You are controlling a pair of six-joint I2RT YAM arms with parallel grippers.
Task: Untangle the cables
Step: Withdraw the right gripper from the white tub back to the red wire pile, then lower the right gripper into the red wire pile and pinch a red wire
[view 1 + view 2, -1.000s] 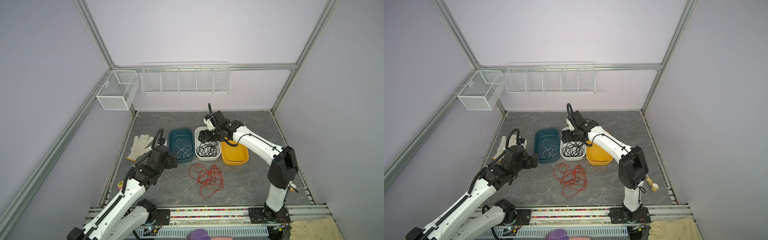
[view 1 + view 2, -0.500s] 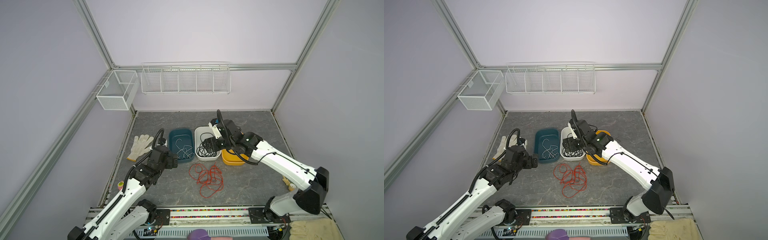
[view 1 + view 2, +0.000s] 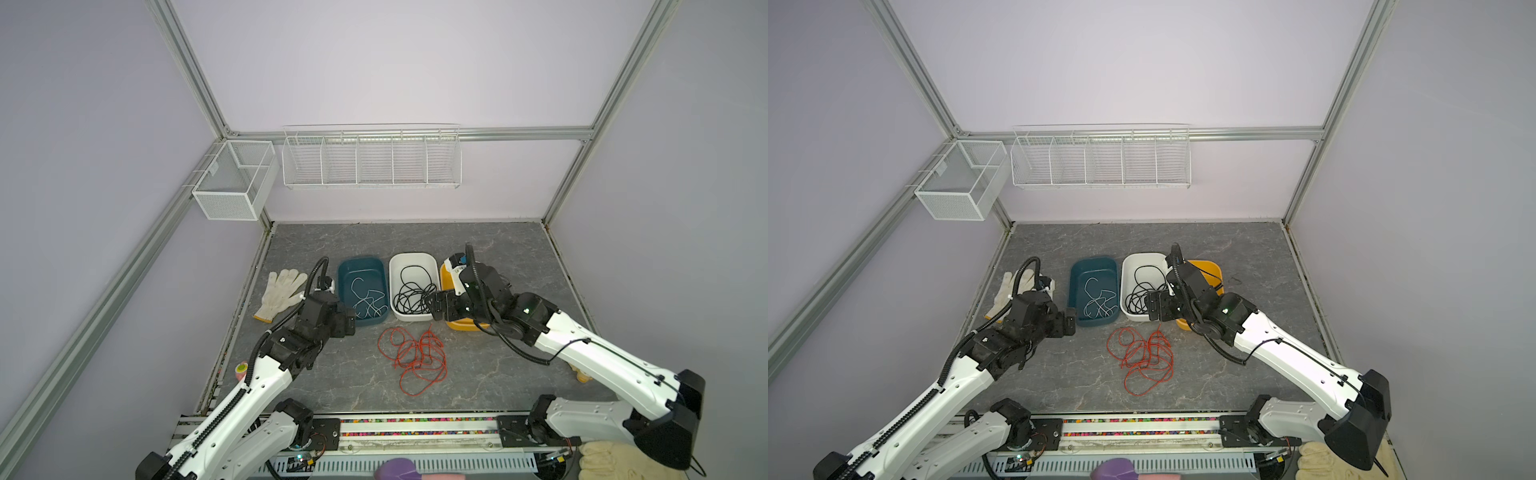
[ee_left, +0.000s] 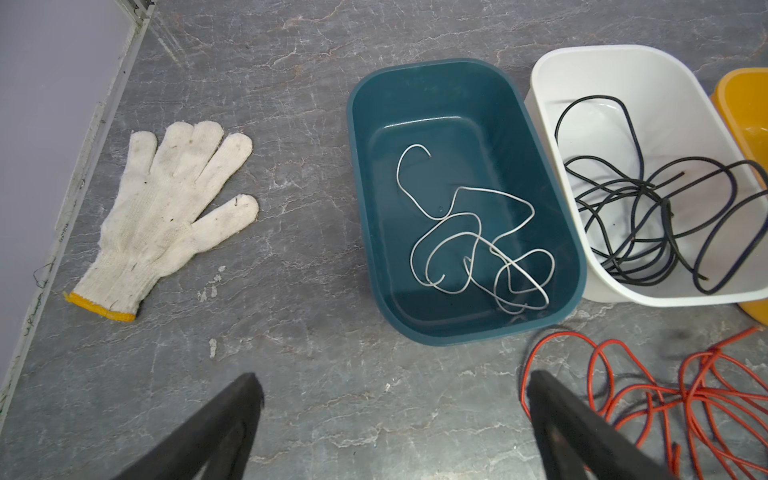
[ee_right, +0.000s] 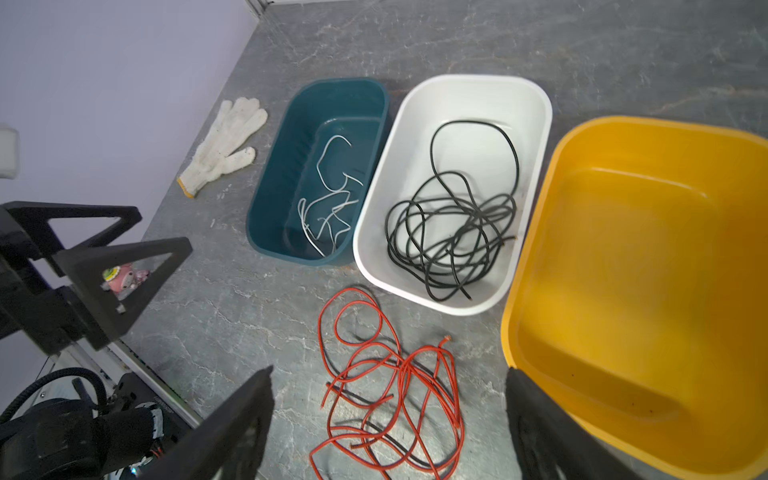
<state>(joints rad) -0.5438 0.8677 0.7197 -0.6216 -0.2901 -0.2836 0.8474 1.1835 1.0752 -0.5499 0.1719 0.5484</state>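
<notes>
Sorting state: the white cable point(image 4: 494, 249) lies in the teal tub point(image 3: 360, 259) and the black cables point(image 5: 453, 232) in the white tub point(image 3: 412, 255). The red cables point(image 3: 417, 353) are a loose heap on the mat just in front of the tubs, and the yellow tub point(image 5: 640, 257) is empty.

Both claws are released and carry nothing. The left gripper point(image 4: 392, 380) hovers near the teal tub's front corner. The right gripper point(image 5: 390, 374) hangs by the white tub's near end, looking down on the red heap.

Risks:
- The red strands cross at one tight spot mid-heap. A pinch there would likely lift the whole clump, or draw the knot tighter, rather than free a single strand.
- The heap sits close to the tub fronts, so a low approach could nudge the white or yellow tub.
- A dragged strand may catch a tub rim.
- I cannot tell from here how many separate red strands there are, so a chosen end may belong to a different length than expected.

Against a second ago: the right arm has drawn back from over the white tub's far end and now sits higher, at the tub's near end. The left arm and the red heap look unchanged.
</notes>
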